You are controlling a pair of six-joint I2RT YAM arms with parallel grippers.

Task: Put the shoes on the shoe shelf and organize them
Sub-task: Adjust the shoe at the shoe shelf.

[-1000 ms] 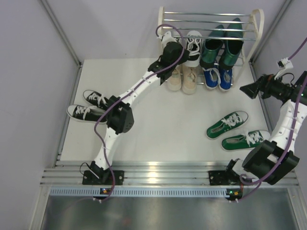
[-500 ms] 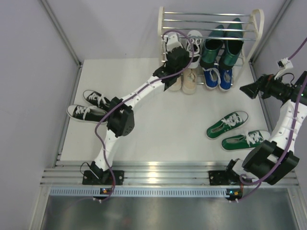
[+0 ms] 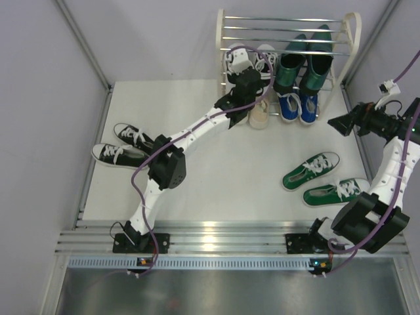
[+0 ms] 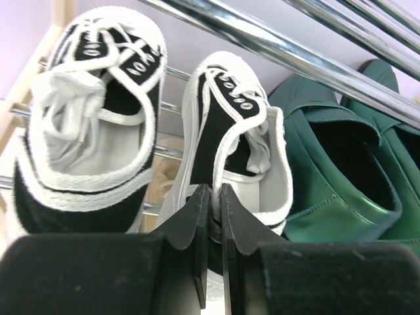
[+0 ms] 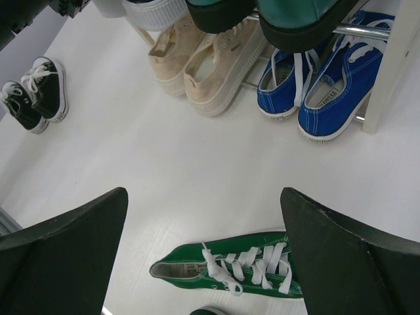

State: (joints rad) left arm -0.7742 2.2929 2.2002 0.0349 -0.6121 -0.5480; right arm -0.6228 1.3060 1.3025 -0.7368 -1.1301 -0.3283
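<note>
We find the left gripper clenched on the heel of a black-and-white sneaker resting on the shoe shelf bars beside its mate. Risk: releasing off-centre lets it slip between bars.

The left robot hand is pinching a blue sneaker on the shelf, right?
Not blue. The left gripper is pinching a black-and-white sneaker on the shelf. The left wrist view shows its fingers closed on the sneaker's heel edge.
</note>
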